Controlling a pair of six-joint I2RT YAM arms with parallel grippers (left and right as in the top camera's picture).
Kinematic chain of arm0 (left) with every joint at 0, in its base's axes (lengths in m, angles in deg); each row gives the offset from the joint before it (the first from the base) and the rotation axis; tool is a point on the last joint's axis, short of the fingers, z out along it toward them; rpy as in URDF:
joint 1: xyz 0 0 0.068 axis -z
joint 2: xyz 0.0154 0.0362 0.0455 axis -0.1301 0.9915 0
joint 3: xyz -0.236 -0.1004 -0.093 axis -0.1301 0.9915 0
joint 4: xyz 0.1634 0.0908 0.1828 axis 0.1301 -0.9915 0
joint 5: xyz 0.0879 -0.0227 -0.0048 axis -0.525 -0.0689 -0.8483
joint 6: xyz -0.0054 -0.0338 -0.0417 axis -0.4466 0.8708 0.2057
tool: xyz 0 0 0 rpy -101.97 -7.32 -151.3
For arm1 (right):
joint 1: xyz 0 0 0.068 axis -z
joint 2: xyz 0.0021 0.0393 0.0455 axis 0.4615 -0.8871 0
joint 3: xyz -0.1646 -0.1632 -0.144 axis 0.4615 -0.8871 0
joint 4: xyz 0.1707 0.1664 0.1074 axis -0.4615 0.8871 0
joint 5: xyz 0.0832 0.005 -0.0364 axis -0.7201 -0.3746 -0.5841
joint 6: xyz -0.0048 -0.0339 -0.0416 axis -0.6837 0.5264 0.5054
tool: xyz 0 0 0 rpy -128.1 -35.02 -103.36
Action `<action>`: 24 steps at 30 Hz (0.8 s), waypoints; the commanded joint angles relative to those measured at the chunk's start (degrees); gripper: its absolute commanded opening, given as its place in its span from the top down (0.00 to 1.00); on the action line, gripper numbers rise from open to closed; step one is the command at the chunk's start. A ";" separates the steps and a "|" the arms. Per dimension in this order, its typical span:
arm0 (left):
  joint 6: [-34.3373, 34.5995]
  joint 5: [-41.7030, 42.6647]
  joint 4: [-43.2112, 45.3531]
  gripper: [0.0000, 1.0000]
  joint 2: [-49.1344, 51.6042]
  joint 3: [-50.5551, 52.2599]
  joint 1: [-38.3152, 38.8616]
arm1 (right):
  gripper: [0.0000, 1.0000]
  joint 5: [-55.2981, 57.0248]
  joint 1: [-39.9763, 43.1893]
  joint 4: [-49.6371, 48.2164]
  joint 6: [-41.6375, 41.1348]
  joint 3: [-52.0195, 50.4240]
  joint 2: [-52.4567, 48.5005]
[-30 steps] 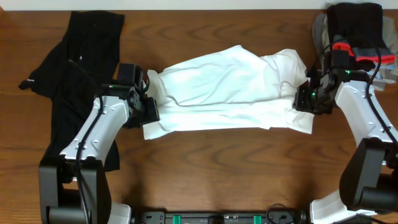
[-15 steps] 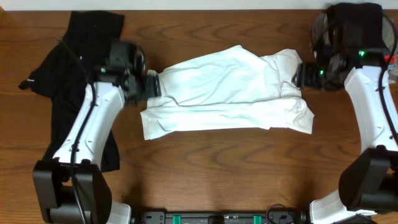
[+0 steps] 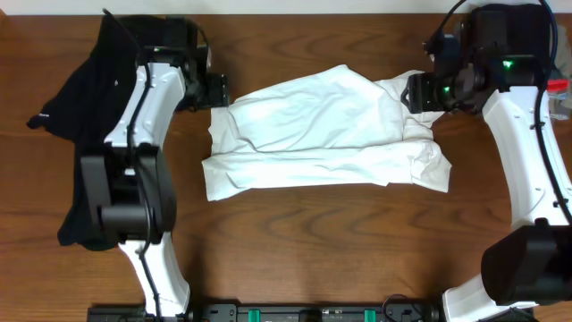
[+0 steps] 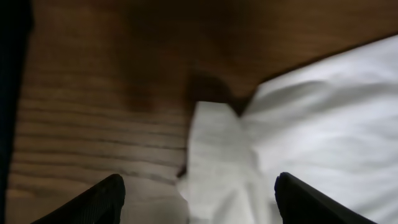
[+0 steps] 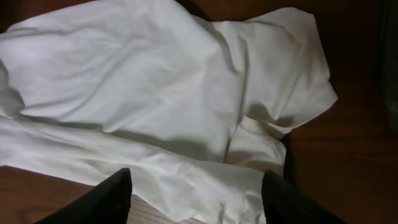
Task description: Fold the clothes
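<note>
The white T-shirt (image 3: pixel 322 134) lies crumpled and folded lengthwise across the middle of the table. The long black garment (image 3: pixel 107 72) lies loose at the far left, partly under my left arm. My left gripper (image 3: pixel 217 89) is open and empty at the shirt's far left corner; in the left wrist view (image 4: pixel 199 202) its fingers straddle a white corner of the shirt (image 4: pixel 311 124). My right gripper (image 3: pixel 413 92) is open and empty at the shirt's far right sleeve; in the right wrist view (image 5: pixel 196 202) it hovers over the shirt (image 5: pixel 155 93).
A pile of other clothes (image 3: pixel 514 36), dark on top with grey and red beneath, sits at the far right corner behind my right arm. Bare wooden table (image 3: pixel 313 241) runs along the front of the shirt.
Both grippers have moved from the shirt's near corners to its far corners, left and right. The shirt has stayed nearly still, and its left edge has shifted a little.
</note>
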 commanded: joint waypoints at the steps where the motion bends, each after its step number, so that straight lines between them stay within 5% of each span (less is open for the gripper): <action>1: -1.40 -0.46 0.22 0.22 1.57 -1.29 -0.68 | 0.36 -0.42 -0.26 -0.02 1.11 0.87 0.46; 18: -1.86 4.31 4.44 0.30 8.74 -1.27 -0.26 | 0.38 -0.42 -0.26 -0.83 1.11 0.87 0.46; 24: -1.81 4.33 7.17 0.52 9.66 -1.27 -0.24 | 0.38 -0.42 -0.26 -1.07 1.11 0.87 0.46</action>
